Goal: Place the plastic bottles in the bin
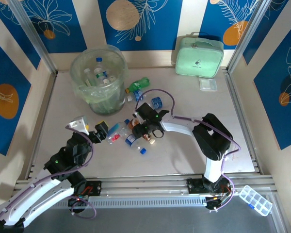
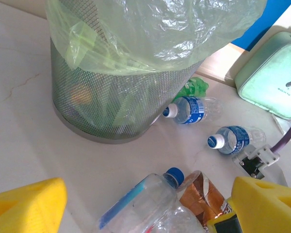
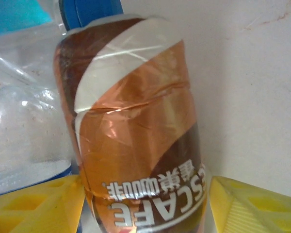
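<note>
Between the parted jaws of the right claw [image 3: 145, 201] lies the orange-labelled bottle [image 3: 136, 121], not visibly clamped.

One bin [image 2: 102, 102], one mint case [image 1: 199, 57], at least five loose bottles [image 2: 190, 110]

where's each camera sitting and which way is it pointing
top external: above and behind the arms, looking down on the table; both arms and bases show.
left wrist: on the left arm, looking low across the table at the bin; yellow tips of the left claw at the bottom corners.
right wrist: on the right arm, close on the brown-label bottle, between the tips of the right claw.
shared: both wrist views catch that brown-label bottle.
</note>
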